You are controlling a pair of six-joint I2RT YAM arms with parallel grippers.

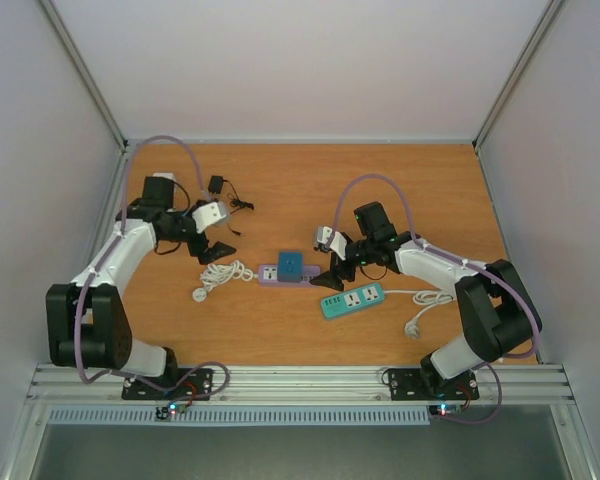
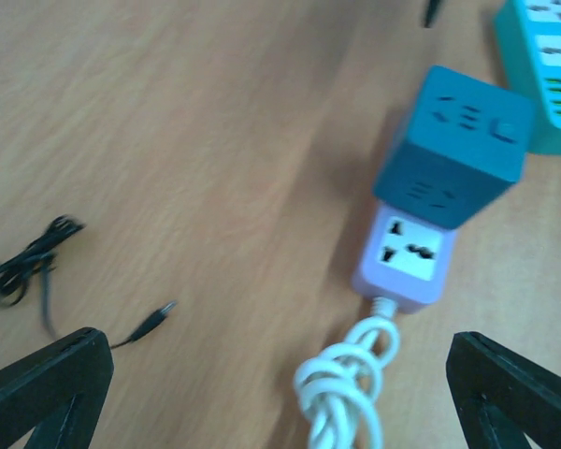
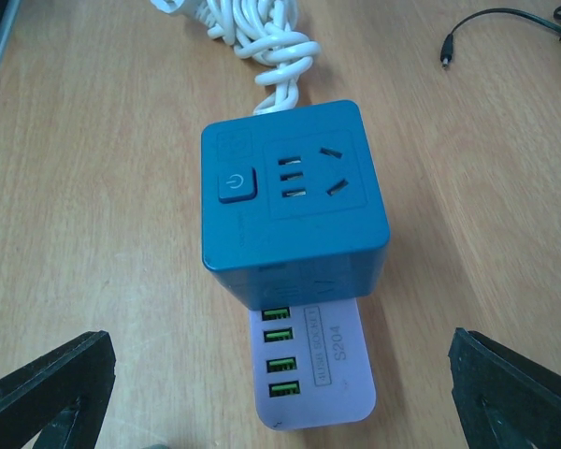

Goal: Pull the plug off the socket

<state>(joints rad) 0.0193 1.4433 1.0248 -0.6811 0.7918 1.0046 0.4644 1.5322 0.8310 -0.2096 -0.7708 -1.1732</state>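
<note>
Seated on one lilac socket strip mid-counter: one blue cube plug. Just beside: one teal strip. Left fingers and right fingers spread wide, gripping nothing.

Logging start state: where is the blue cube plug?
In the top view the blue cube plug sits mid-table on the purple strip, between the left gripper and right gripper.
</note>
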